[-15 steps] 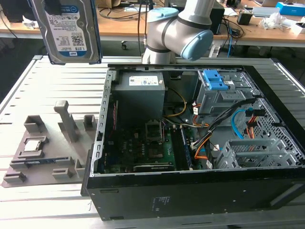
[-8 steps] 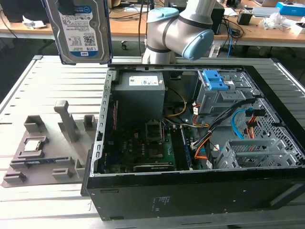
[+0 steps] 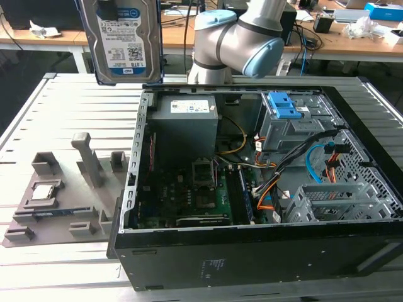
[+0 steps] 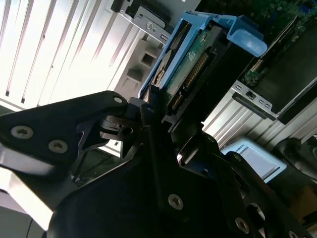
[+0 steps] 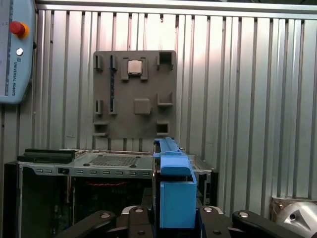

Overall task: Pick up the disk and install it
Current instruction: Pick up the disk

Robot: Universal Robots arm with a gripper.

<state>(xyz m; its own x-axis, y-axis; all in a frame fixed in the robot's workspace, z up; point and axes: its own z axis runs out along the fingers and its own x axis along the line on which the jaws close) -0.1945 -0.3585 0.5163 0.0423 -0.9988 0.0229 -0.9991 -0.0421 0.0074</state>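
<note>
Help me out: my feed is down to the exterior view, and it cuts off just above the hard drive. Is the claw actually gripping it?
Observer: Yes. In the second wrist view the claw is shut on one end of the hard drive.
Operator: I can only see the label side. What's on the other face?
Observer: A bare green circuit board, framed by the blue bracket.
Operator: Does it sit straight in the claw?
Observer: It looks so. In the first wrist view the blue bracket is edge-on and centred in the claw.
</note>
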